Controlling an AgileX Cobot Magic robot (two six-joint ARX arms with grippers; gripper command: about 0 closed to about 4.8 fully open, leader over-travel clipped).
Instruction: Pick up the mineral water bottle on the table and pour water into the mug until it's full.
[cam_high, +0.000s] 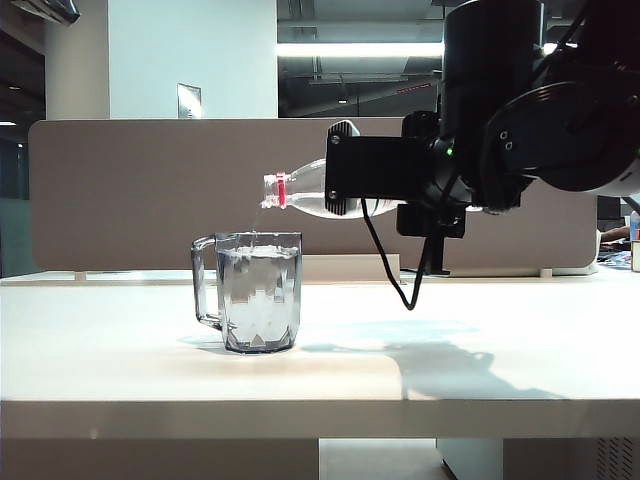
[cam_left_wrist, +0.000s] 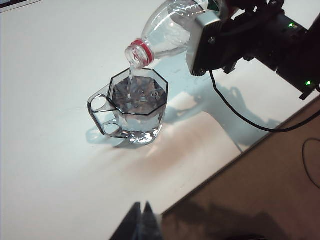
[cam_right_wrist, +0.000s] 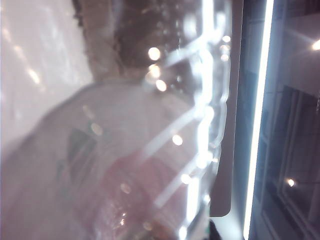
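Jaws of the left gripper (cam_left_wrist: 141, 220) sit pressed together at the near edge of the desk (cam_high: 120, 350), holding nothing, well short of the mug (cam_high: 258, 292). That smoky mug stands upright left of centre, handle pointing left, already nearly full. Water (cam_left_wrist: 131, 80) runs in a thin stream from the mineral water bottle (cam_high: 305, 192), tipped almost level just above the rim. Further right, the right gripper (cam_high: 362, 180) has its jaws clamped on the bottle's body; its own camera shows mostly blur, probably the label.
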